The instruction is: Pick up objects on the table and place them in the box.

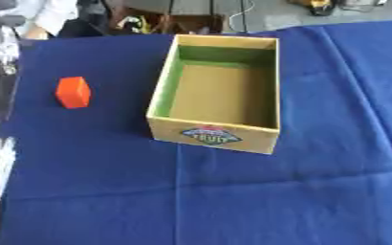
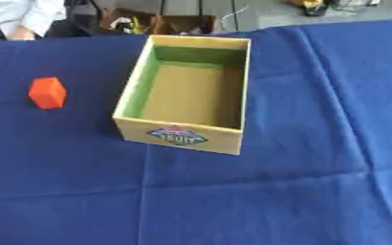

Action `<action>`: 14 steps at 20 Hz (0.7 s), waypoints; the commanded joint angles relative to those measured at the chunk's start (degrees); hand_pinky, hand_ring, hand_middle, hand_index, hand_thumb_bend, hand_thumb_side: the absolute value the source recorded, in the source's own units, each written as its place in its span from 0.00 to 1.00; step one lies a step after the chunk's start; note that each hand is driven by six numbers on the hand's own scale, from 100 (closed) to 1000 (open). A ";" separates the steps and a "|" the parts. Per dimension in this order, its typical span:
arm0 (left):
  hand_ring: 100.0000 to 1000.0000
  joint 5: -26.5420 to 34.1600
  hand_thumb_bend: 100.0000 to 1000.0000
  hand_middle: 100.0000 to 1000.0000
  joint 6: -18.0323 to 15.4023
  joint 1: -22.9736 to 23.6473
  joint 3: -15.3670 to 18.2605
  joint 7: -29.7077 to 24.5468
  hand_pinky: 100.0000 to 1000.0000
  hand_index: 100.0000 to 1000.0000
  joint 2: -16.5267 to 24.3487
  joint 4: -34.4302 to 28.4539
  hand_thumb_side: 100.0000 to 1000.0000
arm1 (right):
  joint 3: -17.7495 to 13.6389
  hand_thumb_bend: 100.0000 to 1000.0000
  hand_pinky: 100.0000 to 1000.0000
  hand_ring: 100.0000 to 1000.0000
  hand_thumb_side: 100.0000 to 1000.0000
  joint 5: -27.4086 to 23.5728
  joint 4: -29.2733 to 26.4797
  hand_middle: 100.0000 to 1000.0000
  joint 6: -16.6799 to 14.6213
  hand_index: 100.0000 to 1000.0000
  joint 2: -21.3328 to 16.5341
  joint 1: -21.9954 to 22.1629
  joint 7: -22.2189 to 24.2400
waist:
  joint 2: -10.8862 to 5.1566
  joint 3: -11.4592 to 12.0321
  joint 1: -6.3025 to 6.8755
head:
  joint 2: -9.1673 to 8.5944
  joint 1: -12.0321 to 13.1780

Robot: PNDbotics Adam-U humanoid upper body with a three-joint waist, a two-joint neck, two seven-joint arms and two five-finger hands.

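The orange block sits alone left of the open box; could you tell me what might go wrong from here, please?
The orange block lies near the blue cloth's left edge, so a clumsy grasp might nudge it off. The box has tall walls; a low carry could knock the block against its rim. Only the left hand is in view.

You have one box before you: an open cardboard carton, tan outside, with a green band round the lower inner walls and a brown floor. It stands upright, slightly askew, its long axis running away from you, and a colourful diamond-shaped label sits on the near end wall. You can see nothing inside it. To the box's left, well apart from it, lies your one object, an orange block with angled faces, standing on end about level with the box's middle.
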 commanded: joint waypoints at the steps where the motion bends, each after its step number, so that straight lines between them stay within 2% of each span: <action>1: 0.71 -2.71 0.00 0.79 2.35 -3.39 -3.31 -2.52 0.57 0.97 5.78 3.14 0.77 | 0.09 0.00 0.73 0.81 1.00 0.30 -0.83 0.81 0.01 0.88 -1.49 0.07 0.07 | -1.26 0.11 -0.16 | 0.14 -0.41; 4: 0.77 -5.20 0.00 0.86 4.83 -7.03 -7.02 -5.00 0.63 1.00 9.82 7.17 0.84 | 0.24 0.00 0.73 0.81 1.00 0.30 -0.83 0.81 -0.10 0.88 -1.60 0.20 0.16 | -1.36 0.03 -0.29 | 0.16 -0.25; 7: 0.80 -7.69 0.00 0.88 7.31 -9.69 -11.01 -7.49 0.67 1.00 13.86 11.21 0.85 | 0.46 0.00 0.73 0.81 1.00 0.19 -0.83 0.81 -0.25 0.88 -1.58 0.17 0.35 | -1.37 -0.33 -0.53 | 0.23 0.30; 8: 0.81 -8.53 0.00 0.89 8.02 -10.57 -12.38 -8.34 0.68 1.00 15.23 12.59 0.81 | 0.52 0.00 0.73 0.81 1.00 0.13 -0.83 0.81 -0.31 0.88 -1.55 0.14 0.42 | -1.36 -0.50 -0.65 | 0.14 0.56; 10: 0.81 -10.28 0.00 0.90 8.14 -12.21 -14.61 -10.09 0.69 1.00 18.08 15.43 0.83 | 0.66 0.00 0.73 0.81 1.00 -0.02 -0.83 0.81 -0.44 0.88 -1.45 0.06 0.55 | -1.28 -0.89 -0.95 | -0.10 1.03; 11: 0.81 -11.71 0.00 0.90 5.91 -13.58 -14.44 -13.56 0.69 1.00 20.81 19.09 0.83 | 0.80 0.00 0.73 0.81 1.00 -0.14 -0.83 0.81 -0.52 0.88 -1.31 -0.03 0.68 | -1.24 -1.28 -1.16 | -0.17 1.48; 12: 0.81 -13.71 0.00 0.90 1.94 -15.53 -12.55 -20.14 0.69 1.00 22.44 22.92 0.83 | 0.89 0.00 0.73 0.81 1.00 -0.26 -0.83 0.81 -0.57 0.88 -1.17 -0.07 0.79 | -1.26 -1.44 -1.34 | -0.18 1.68; 13: 0.84 -16.01 0.17 0.91 -1.38 -17.87 -10.11 -27.51 0.72 1.00 23.01 26.30 0.96 | 0.96 0.00 0.73 0.81 1.00 -0.33 -0.83 0.81 -0.59 0.88 -1.05 0.01 0.90 | -1.21 -1.52 -1.54 | -0.15 1.89; 14: 0.85 -18.17 0.28 0.92 -4.13 -20.22 -8.08 -33.87 0.73 1.00 22.89 29.21 1.00 | 1.04 0.00 0.73 0.81 1.00 -0.35 -0.83 0.81 -0.59 0.88 -0.94 0.11 1.04 | -1.15 -1.52 -1.70 | -0.15 2.00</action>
